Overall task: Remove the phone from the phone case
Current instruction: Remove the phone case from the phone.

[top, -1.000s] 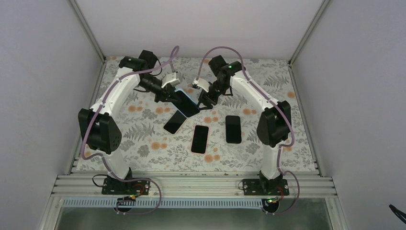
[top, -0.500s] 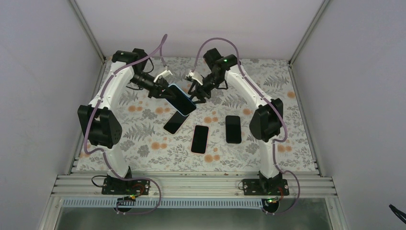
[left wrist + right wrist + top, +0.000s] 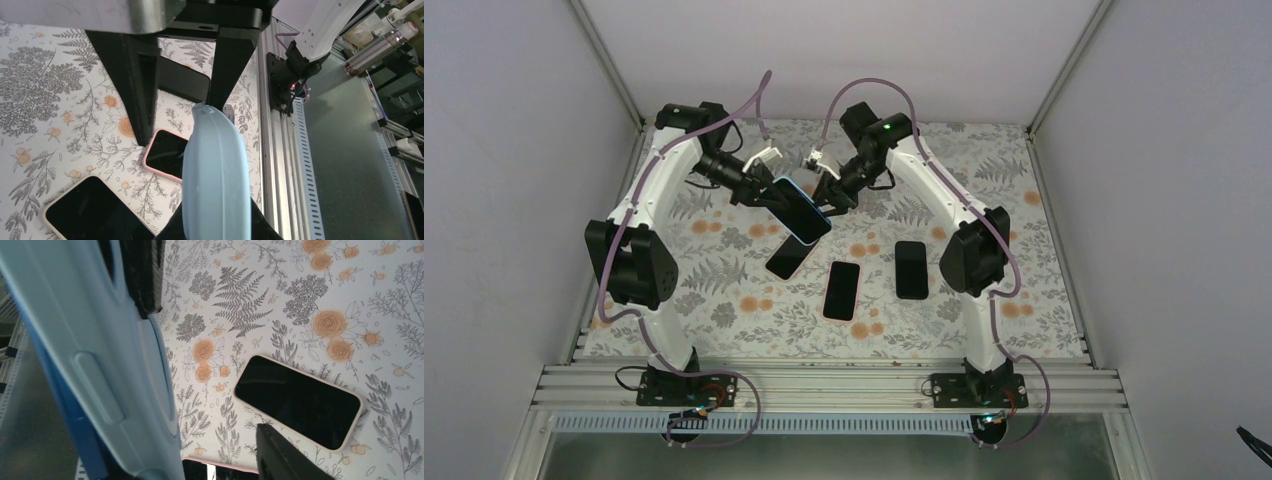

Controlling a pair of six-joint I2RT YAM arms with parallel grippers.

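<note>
The phone (image 3: pixel 800 210), its dark screen facing up, sits in a light-blue phone case (image 3: pixel 787 188) held tilted in the air above the mat. My left gripper (image 3: pixel 762 190) is shut on the case's left end; in the left wrist view the case's edge (image 3: pixel 216 175) rises between its jaws. My right gripper (image 3: pixel 829 193) is open at the case's far end. One of its fingers (image 3: pixel 227 70) touches the case's tip, the other (image 3: pixel 137 85) stands apart. In the right wrist view the case's back (image 3: pixel 100 365) fills the left, against one of the two fingers that show.
Three other phones lie screen up on the floral mat (image 3: pixel 724 280): one in a cream case (image 3: pixel 789 256), one in a pink case (image 3: pixel 842 290) and a dark one (image 3: pixel 911 269). The metal rail (image 3: pixel 824 385) runs along the near edge.
Both grippers and the cased phone have moved a little left and toward the back. The right gripper's jaws have narrowed around the case's end. The left grip is unchanged.
</note>
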